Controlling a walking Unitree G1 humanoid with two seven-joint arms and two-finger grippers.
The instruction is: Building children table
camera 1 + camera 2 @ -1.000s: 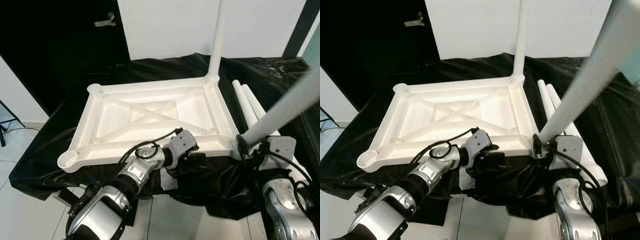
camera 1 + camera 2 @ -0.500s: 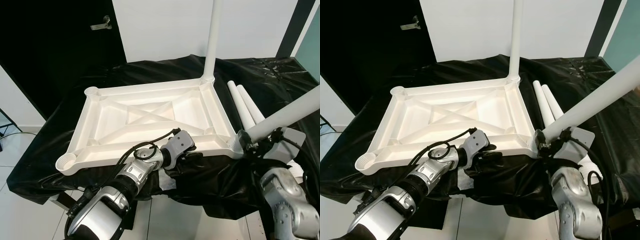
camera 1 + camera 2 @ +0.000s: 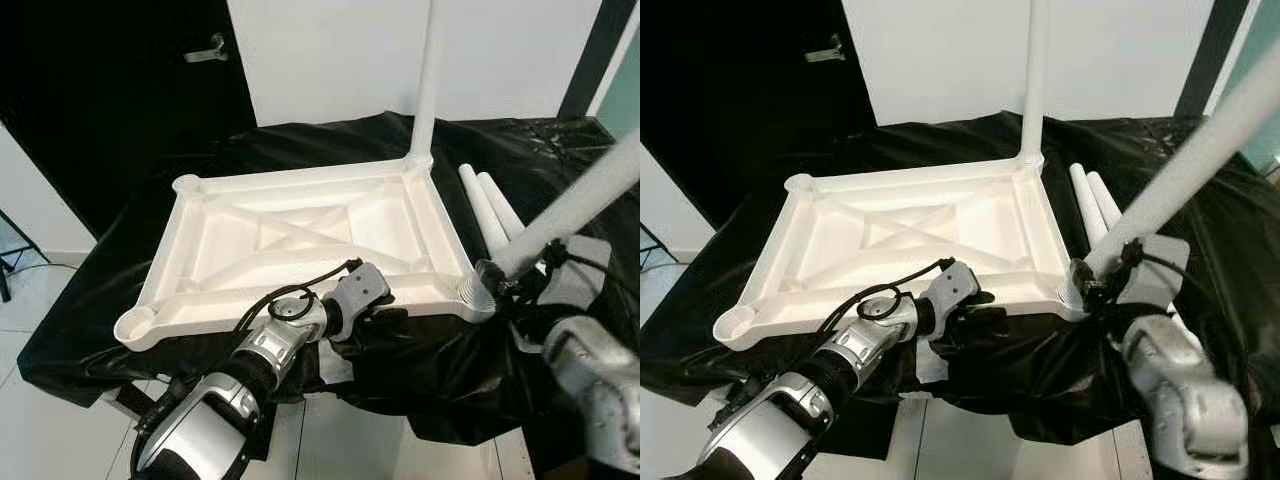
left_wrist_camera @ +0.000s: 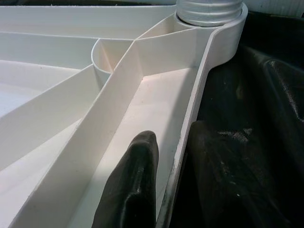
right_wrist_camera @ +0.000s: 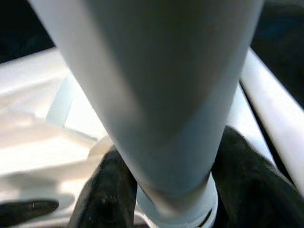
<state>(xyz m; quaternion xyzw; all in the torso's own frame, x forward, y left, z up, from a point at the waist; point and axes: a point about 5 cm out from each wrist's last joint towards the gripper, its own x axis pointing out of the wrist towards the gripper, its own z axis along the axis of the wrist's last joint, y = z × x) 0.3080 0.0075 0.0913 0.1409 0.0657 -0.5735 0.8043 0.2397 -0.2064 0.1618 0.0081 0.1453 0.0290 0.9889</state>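
Cross-threading looks likeliest: right end effector (image 3: 1110,272) pinches a tilted white leg (image 3: 1185,165) at the inverted table frame's (image 3: 300,235) near right corner socket, while left end effector (image 4: 164,190) clamps the frame's near rim against twisting.

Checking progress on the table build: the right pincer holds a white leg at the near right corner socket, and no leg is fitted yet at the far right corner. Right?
Not quite. One white leg already stands upright in the far right corner of the tabletop, as the left eye view shows. The right pincer does hold a tilted leg at the near right socket.
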